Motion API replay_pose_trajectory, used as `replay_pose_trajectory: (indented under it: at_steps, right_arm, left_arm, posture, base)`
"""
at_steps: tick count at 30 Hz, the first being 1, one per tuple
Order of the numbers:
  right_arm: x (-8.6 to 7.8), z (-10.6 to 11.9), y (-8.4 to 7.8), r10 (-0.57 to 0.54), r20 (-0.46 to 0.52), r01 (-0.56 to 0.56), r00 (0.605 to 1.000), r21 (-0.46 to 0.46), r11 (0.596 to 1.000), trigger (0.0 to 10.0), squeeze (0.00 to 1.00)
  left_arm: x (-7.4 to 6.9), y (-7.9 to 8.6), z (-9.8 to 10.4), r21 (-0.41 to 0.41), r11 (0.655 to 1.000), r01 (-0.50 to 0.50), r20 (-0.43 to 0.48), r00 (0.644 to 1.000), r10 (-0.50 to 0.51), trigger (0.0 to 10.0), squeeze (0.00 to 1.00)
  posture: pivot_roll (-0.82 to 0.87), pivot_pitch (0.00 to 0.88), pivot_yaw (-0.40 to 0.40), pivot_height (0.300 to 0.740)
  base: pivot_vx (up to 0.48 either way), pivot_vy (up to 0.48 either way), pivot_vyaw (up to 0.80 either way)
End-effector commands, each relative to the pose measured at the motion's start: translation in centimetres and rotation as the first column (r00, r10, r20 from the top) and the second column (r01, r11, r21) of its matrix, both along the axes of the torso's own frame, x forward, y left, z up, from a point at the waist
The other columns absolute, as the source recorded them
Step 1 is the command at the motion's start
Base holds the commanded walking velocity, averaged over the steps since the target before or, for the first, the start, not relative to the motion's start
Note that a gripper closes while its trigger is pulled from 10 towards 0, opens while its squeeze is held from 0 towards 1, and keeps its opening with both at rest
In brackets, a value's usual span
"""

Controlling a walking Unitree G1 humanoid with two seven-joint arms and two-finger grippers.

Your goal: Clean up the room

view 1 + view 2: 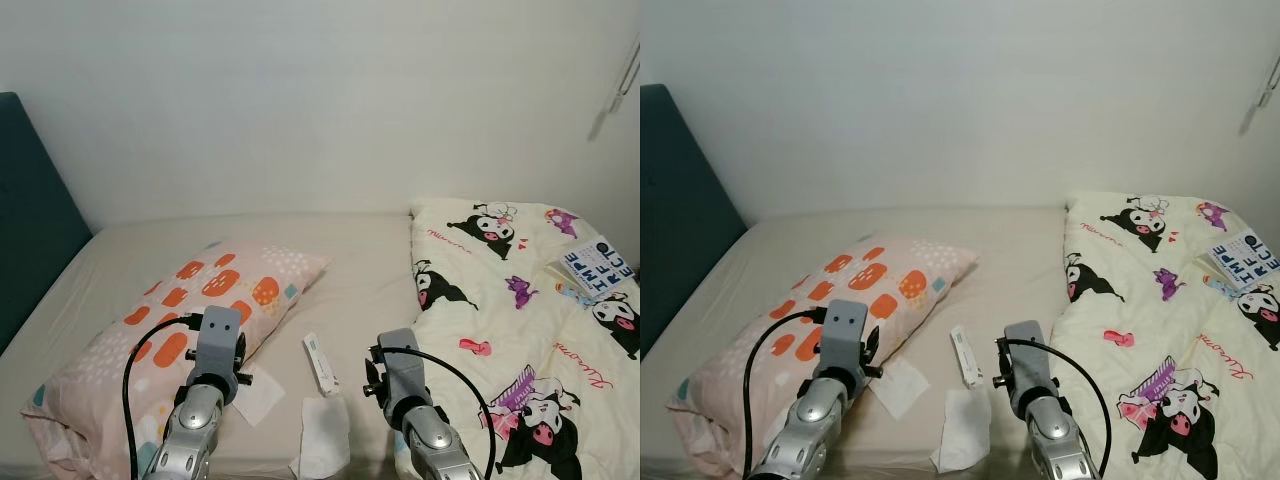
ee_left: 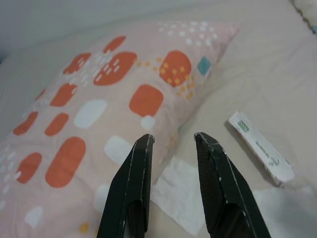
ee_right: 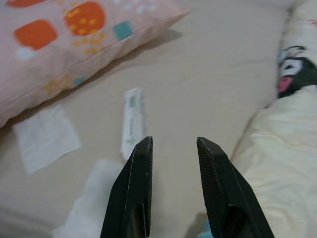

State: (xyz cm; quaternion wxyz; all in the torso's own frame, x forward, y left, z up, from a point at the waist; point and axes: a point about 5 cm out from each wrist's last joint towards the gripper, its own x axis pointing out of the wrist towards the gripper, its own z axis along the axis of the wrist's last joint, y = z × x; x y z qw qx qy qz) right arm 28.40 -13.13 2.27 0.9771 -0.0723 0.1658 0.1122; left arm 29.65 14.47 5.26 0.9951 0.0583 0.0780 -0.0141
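Left eye view: white packet (image 1: 320, 364) on bed (image 1: 360, 250), two tissues (image 1: 325, 436) near it, right of pillow (image 1: 190, 320). Left gripper (image 2: 173, 141) slightly parted, empty, over pillow edge. Right gripper (image 3: 173, 144) likewise, near packet; quilt (image 1: 520, 300) right.

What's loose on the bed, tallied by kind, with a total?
Pillows: 1, the pillow with orange patches
Quilts: 1, the cartoon-print quilt
Tissues: 2, flat tissue by the pillow, crumpled tissue nearer the camera
White packets: 1, the slim white packet between the arms
Booklets: 1, the booklet on the quilt
Total: 6
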Motion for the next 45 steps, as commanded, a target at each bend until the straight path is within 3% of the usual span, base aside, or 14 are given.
replay_pose_trajectory:
  at_steps: [1, 11, 12, 13, 26, 39, 45]
  right_arm:
    - [-0.7, -1.0, 0.2, 0.034, -0.061, -0.035, 0.998, -0.002, 0.999, 10.0, 1.0]
    - [-0.7, -1.0, 0.3, 0.085, -0.083, -0.087, 0.993, -0.022, 0.996, 10.0, 1.0]
    - [-0.5, -0.8, 0.1, 0.066, -0.069, -0.068, 0.995, -0.025, 0.997, 10.0, 0.05]
    - [-0.3, -0.5, -0.1, 0.048, -0.046, -0.05, 0.998, -0.027, 0.998, 10.0, 0.0]
    - [-0.3, -0.1, -0.3, 0.048, -0.028, -0.047, 0.998, 0.011, 0.999, 10.0, 0.0]
    - [-0.3, 0.0, 0.3, 0.06, -0.021, -0.06, 0.998, 0.024, 0.998, 10.0, 0.0]
    - [-0.3, 0.1, 0.2, 0.04, -0.013, -0.039, 0.999, 0.038, 0.999, 10.0, 0.0]
  left_arm:
    - [-0.7, 0.0, -1.0, 0.019, 1.0, 0.009, -0.038, 0.999, -0.008, 10.0, 0.0]
    - [-1.6, -0.6, -1.4, 0.016, 0.997, 0.076, -0.043, 0.996, -0.075, 10.0, 0.0]
    - [-1.6, -0.5, -1.3, 0.007, 0.997, 0.072, -0.041, 0.997, -0.072, 10.0, 0.0]
    - [-1.6, -0.4, -1.3, 0.003, 0.998, 0.069, -0.04, 0.997, -0.069, 10.0, 0.0]
    - [-2.6, -0.1, -1.9, 0.014, 0.991, 0.131, -0.063, 0.99, -0.129, 10.0, 0.0]
    - [-2.0, -0.8, -1.3, 0.006, 0.991, 0.133, -0.044, 0.99, -0.132, 10.0, 0.0]
    - [-1.8, -0.9, -1.0, -0.018, 0.992, 0.126, -0.039, 0.991, -0.127, 10.0, 0.0]
  posture:
    - [-0.02, 0.058, -0.005, 0.74]
    - [-0.03, 0.066, -0.013, 0.74]
    - [-0.03, 0.067, -0.013, 0.74]
    - [-0.03, 0.067, -0.014, 0.74]
    - [-0.03, 0.065, -0.011, 0.72]
    - [-0.03, 0.058, -0.008, 0.671]
    - [-0.02, 0.054, -0.001, 0.671]
  base:
    - [0.0, 0.0, 0.0]
    - [0.0, 0.0, 0.0]
    - [0.0, 0.0, 0.0]
    - [0.0, 0.0, 0.0]
    - [0.0, 0.0, 0.0]
    - [0.0, 0.0, 0.0]
    - [0.0, 0.0, 0.0]
